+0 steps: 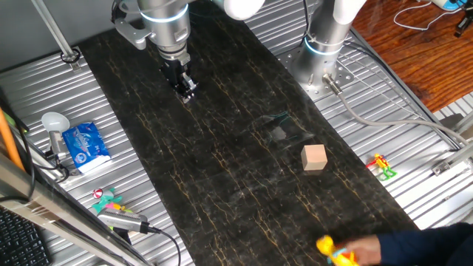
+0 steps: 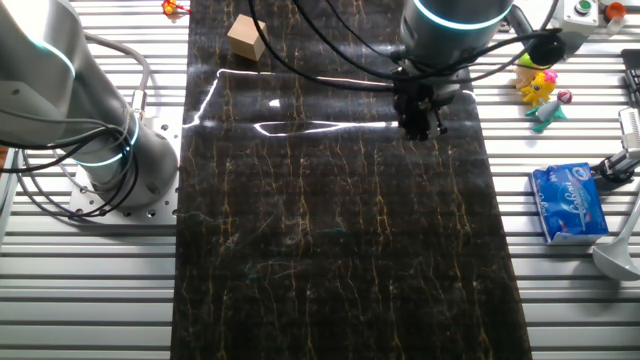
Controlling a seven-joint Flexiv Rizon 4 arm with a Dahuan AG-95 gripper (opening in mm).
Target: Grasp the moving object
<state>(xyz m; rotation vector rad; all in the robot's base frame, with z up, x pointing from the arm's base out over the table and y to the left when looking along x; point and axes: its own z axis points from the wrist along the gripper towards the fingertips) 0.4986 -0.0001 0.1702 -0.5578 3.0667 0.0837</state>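
Overhead, the end effector (image 1: pixel 185 91) hung at upper left of the dark desk (image 1: pixel 222 148), fingers nearly closed on nothing. The tan cube (image 1: pixel 314 157) sat mid-right; the yellow-and-orange toy figure (image 1: pixel 332 251) was held in a person's hand at bottom edge.

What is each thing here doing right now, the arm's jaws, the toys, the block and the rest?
gripper: hanging over the dark mat, holding nothing; whether its jaws are open is hard to tell.
yellow-and-orange toy: at the mat's near edge, by a dark sleeve.
tan cube: resting flat on the mat, untouched.
thin toy figure: lying on the ribbed metal beside the mat.
blue packet: lying flat off the mat.
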